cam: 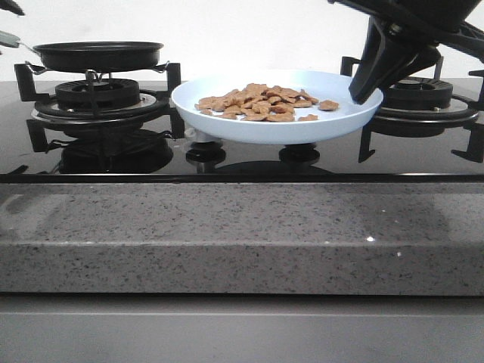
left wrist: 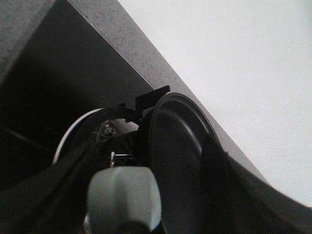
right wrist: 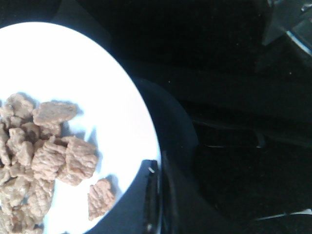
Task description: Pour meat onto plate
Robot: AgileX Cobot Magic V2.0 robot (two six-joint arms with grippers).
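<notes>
Jaws: right clamped on plate [cam: 276, 125] rim, left unclear | one meat [cam: 261, 103] heap | one pan [cam: 98, 54]

The surface [cam: 227, 219] was gray speckled stone with a black glass stove top [cam: 249, 162] set in it. Two black burners stood on the glass, one on the left [cam: 97, 98] and one on the right [cam: 420, 102].

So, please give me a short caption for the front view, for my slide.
Meat heaped on the pale blue plate between the burners, the right fingers at its rim, the black frying pan on the left burner.
</notes>
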